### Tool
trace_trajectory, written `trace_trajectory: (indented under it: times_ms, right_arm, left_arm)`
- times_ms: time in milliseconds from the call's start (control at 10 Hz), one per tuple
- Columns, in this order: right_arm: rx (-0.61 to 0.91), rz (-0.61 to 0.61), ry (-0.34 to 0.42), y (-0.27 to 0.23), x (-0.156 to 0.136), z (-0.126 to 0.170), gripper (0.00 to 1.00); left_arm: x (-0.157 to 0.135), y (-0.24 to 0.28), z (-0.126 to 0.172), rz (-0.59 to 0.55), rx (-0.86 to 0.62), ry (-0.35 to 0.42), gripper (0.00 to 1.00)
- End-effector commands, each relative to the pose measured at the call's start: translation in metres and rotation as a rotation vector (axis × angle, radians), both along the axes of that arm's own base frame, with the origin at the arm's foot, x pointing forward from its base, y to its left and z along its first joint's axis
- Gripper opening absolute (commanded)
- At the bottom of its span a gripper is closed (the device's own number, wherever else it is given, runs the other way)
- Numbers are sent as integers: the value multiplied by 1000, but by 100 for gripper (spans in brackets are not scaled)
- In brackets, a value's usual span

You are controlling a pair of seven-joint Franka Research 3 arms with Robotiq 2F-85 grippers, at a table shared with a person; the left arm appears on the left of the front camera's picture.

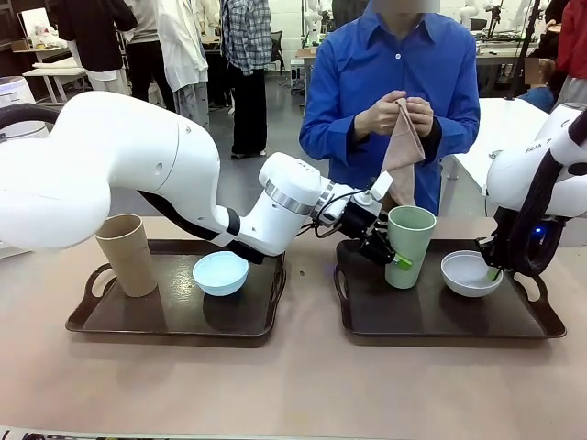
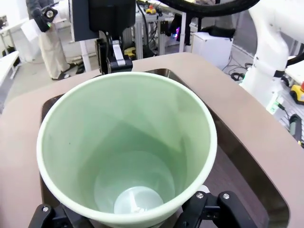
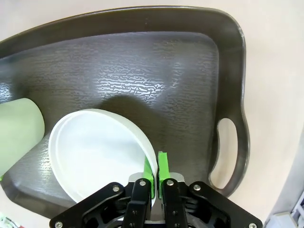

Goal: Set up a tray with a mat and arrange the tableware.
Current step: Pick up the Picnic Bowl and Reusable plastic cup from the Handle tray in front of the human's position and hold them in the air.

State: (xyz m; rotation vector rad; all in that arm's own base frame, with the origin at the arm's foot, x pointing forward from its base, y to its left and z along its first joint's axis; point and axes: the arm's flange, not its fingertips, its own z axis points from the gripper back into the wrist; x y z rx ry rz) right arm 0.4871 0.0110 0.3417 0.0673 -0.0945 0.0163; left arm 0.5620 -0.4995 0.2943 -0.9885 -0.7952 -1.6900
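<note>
Front view: my left arm reaches across the middle to the right tray (image 1: 431,316). My left gripper (image 1: 394,258) sits low on the wall of the green tumbler (image 1: 410,240), at the cup's 8 o'clock. The tumbler stands upright in the 9 o'clock half of that tray. Left wrist view: I look down into the cup at a slant, with my fingers (image 2: 205,211) on either side of it. I cannot tell whether the pads press the wall or stand just off it. Right wrist view: my right gripper (image 3: 156,167) is clamped on the rim of the white bowl (image 3: 95,152) at the bowl's 4 o'clock, one green pad inside the rim and one outside. The bowl sits on the tray's dark textured floor, toward the 3 o'clock end in the front view, near the tumbler but apart from it. On the left tray (image 1: 165,316) the tan tumbler (image 1: 127,255) stands upright at the 9 o'clock end. The blue bowl (image 1: 220,272) sits right of the middle, apart from that tumbler. Both trays lie side by side on the table (image 1: 293,385). At 12 o'clock, across the table, a person (image 1: 459,73) in a blue shirt holds a tan cloth (image 1: 404,151) in both hands at chest height.
</note>
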Motion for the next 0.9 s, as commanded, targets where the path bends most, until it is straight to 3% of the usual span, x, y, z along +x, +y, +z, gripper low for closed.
trace_trajectory:
  times_ms: [0, 100, 200, 600, 800]
  right_arm:
    - [-33, -16, 19, 1, 0, -10, 0]
    - [-12, -7, 9, 1, -4, 2, 0]
    - [2, -1, -9, 1, -12, 21, 0]
    - [-5, -12, -167, 0, -61, 127, 0]
    - [-12, -21, -254, 6, -90, 178, 0]
  left_arm:
    - [-8, 7, 8, 35, 11, 45, 0]
    - [-14, 14, 23, 74, -41, 115, 0]
    - [-25, 27, 47, 112, -63, 113, 0]
    - [-80, 83, 162, 207, -112, -32, 0]
    - [-96, 92, 191, 219, -85, -69, 0]
